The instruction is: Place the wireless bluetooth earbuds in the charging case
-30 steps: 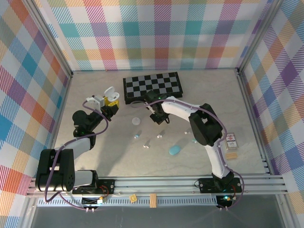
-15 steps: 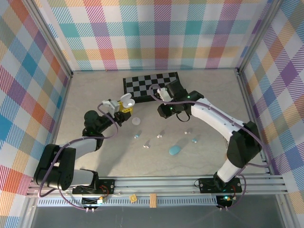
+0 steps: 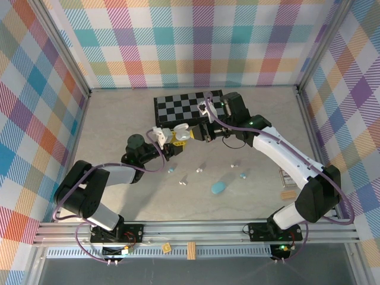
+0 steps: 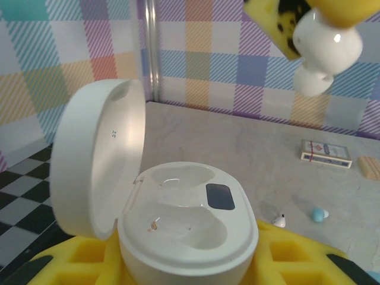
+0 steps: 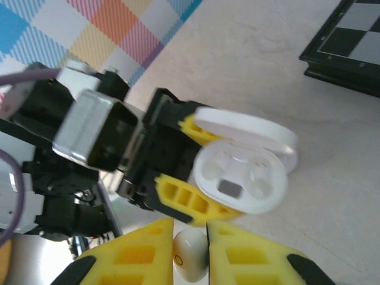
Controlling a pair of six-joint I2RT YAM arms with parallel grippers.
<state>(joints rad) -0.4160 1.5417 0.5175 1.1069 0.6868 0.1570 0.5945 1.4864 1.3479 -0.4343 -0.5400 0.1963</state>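
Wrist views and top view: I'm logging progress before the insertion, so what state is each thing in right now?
white charging case: lid open, both wells empty, gripped by the left end effector.
white earbud: pinched in the right end effector, near the case, not yet inserted.
blue case: closed, lying on the table.
loose earbuds: scattered on the table, not inserted.
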